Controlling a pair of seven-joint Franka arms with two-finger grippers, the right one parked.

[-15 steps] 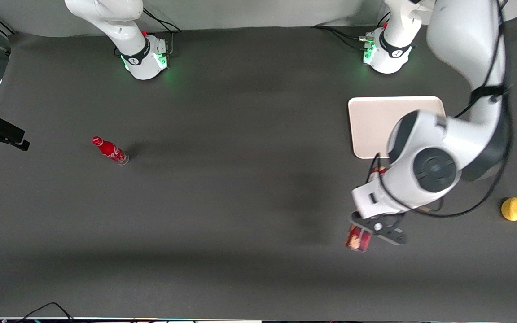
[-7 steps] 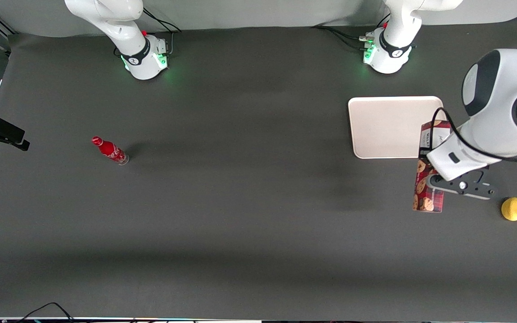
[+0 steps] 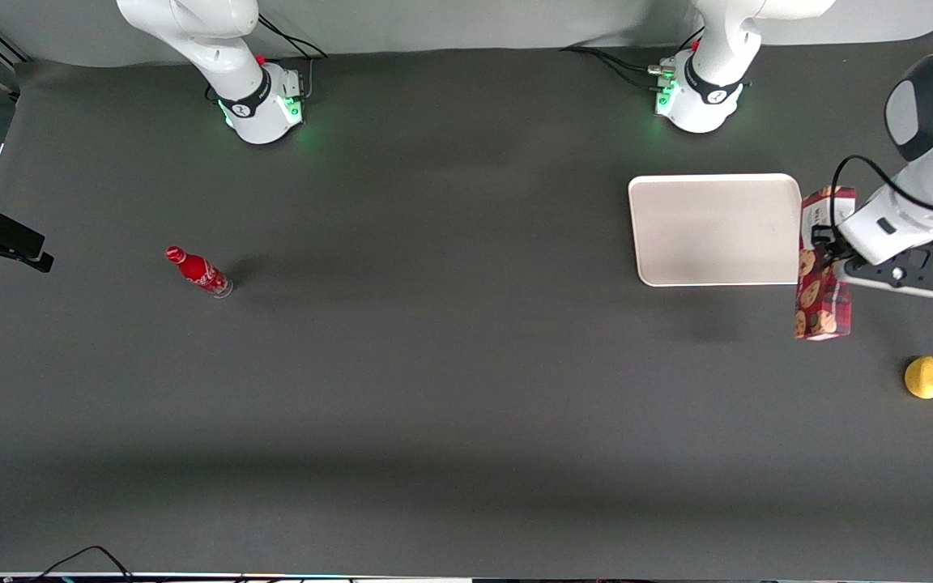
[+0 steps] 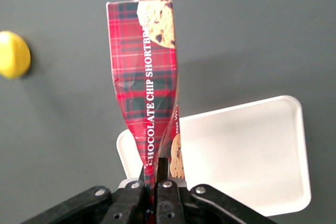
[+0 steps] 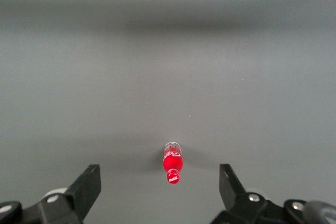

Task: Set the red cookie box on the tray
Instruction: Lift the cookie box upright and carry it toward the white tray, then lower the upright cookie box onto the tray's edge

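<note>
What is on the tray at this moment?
Nothing lies on the tray: its surface shows bare in the front view. The gripper, shut on the red cookie box, holds it in the air beside the tray's edge. In the left wrist view the box covers part of the tray.

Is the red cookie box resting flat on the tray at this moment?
No: the red cookie box hangs in the gripper, pinched shut, just off the tray's edge.
</note>
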